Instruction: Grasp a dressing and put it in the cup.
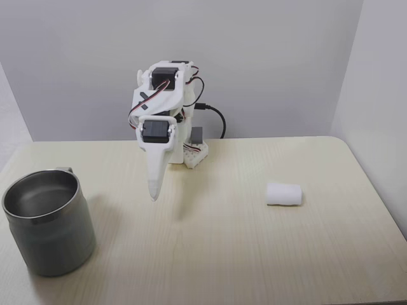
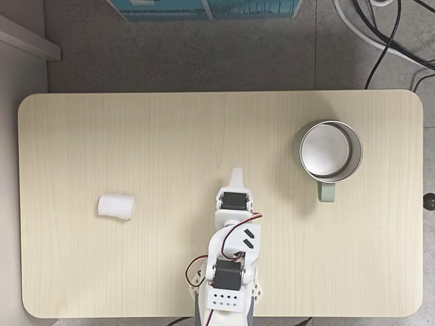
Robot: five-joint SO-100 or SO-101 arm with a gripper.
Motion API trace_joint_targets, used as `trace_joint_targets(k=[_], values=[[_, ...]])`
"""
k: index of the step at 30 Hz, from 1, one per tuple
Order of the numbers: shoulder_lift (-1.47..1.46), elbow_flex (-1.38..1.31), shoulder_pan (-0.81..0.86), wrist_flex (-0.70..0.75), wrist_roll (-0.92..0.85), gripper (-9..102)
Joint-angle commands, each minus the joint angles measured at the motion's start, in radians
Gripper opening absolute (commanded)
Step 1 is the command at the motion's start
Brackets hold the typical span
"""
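Pale wood table (image 1: 254, 254); dressing (image 1: 283, 194) well apart from gripper (image 1: 153, 194).

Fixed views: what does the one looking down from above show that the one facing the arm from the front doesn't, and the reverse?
From above: the floor beyond the table, cables on it, a blue box, the cup's handle and its empty bottom. From the front: the cup's side wall and the walls behind. Both: the dressing lying on its side, the cup upright, the gripper holding nothing.
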Motion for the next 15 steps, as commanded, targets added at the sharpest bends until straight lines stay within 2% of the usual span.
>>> trace_joint_targets(k=[1,15], values=[[-0.008,-0.008,0.089,-0.038,0.126,0],[-0.008,-0.008,0.097,-0.038,0.138,0]])
